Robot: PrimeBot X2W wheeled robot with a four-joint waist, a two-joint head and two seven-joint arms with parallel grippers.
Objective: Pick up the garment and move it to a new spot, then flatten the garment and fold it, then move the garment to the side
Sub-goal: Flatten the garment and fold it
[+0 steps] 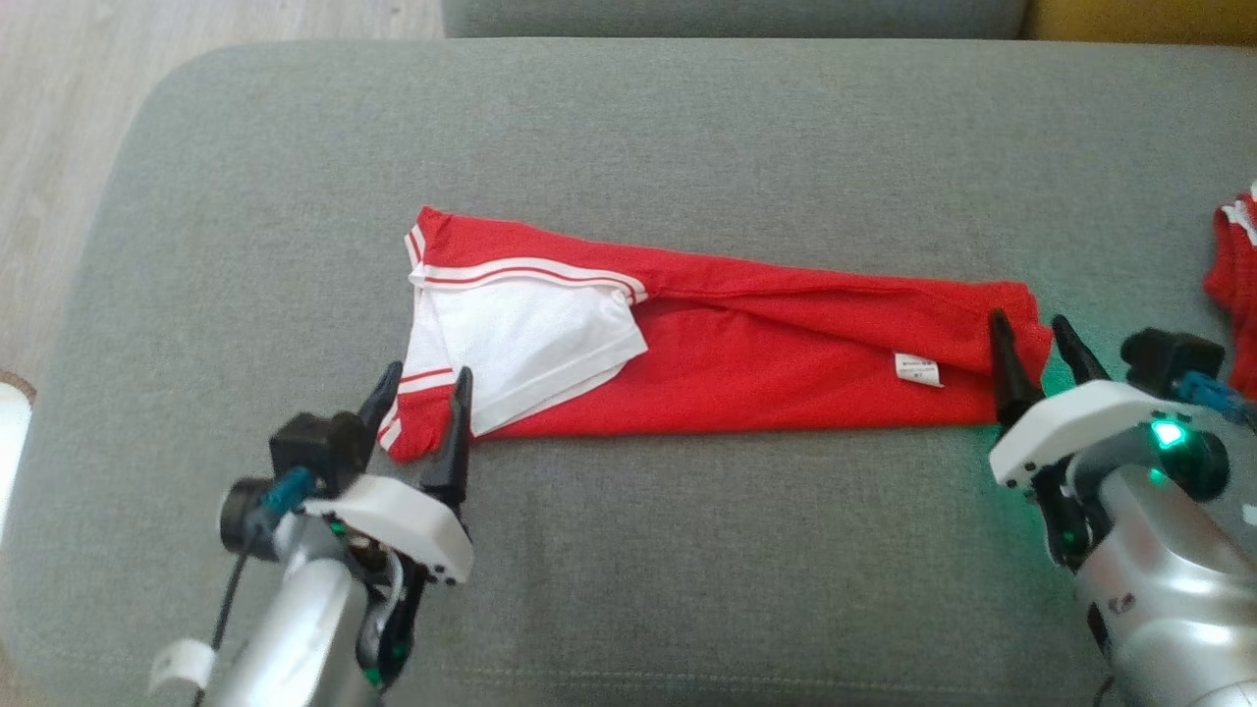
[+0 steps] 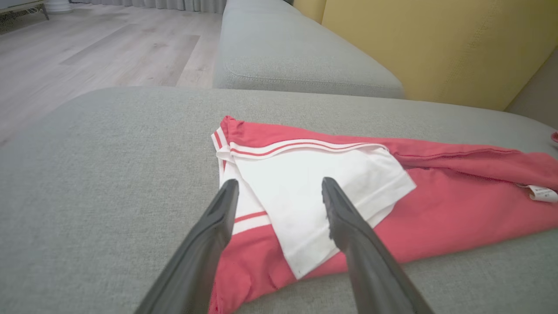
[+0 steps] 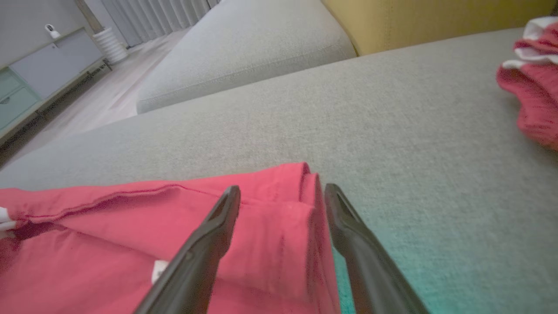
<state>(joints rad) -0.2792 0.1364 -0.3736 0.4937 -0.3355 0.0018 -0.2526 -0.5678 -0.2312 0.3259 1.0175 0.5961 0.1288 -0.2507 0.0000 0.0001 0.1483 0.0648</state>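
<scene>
One red-and-white shirt point(image 1: 766, 363) lies folded mid-frame on the grey sofa cushion point(image 1: 628, 128), and a second red garment point(image 1: 1235, 285) sits at the right edge. Left gripper point(image 1: 427, 373) and right gripper point(image 1: 1029, 319) are spread open over its ends. The right wrist view adds a cabinet point(image 3: 56, 56) at upper left.

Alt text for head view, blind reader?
A red garment, folded into a long strip with a white panel at its left end, lies across a grey cushion. The open left gripper is at the strip's left end, the open right gripper at its right end. Another red item shows at the right edge.
</scene>
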